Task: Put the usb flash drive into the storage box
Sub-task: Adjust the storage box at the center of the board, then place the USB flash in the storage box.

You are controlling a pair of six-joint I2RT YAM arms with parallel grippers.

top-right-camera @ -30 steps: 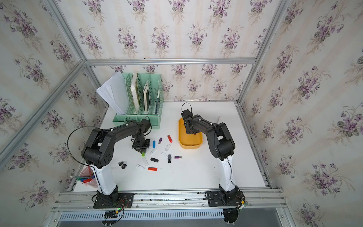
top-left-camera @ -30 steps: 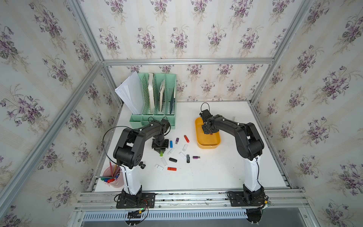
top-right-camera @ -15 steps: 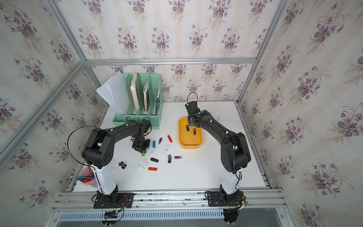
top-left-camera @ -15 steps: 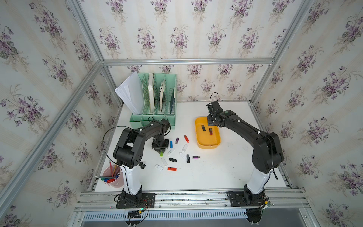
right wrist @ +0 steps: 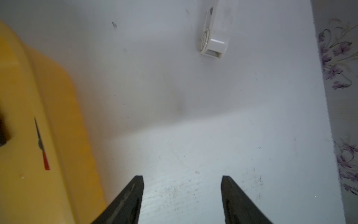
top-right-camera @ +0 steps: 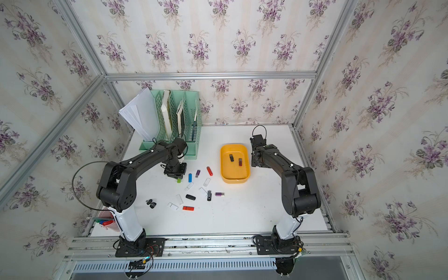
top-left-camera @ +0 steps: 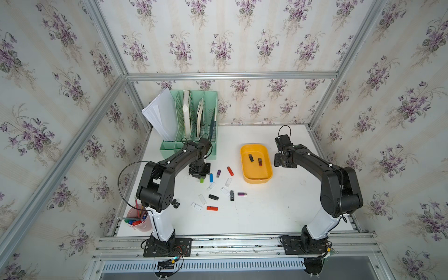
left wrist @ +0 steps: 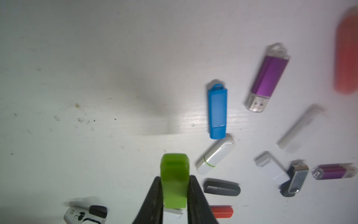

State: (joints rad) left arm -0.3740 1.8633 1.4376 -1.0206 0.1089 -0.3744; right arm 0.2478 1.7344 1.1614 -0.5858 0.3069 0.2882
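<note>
My left gripper (left wrist: 175,177) clamps the green flash drive (left wrist: 174,166), long axis along its fingers (left wrist: 195,199); storage box (top-left-camera: 257,173) lies well rightward of them (right gripper (right wrist: 182,177), spread and empty, sits nearer).

The right claw (right wrist: 182,177) has swung off the storage box (top-left-camera: 256,180) to the table (right wrist: 193,116) beside it, opening wider.

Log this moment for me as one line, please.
left fingers: shut on green flash drive | right fingers: open, empty, beside storage box
</note>
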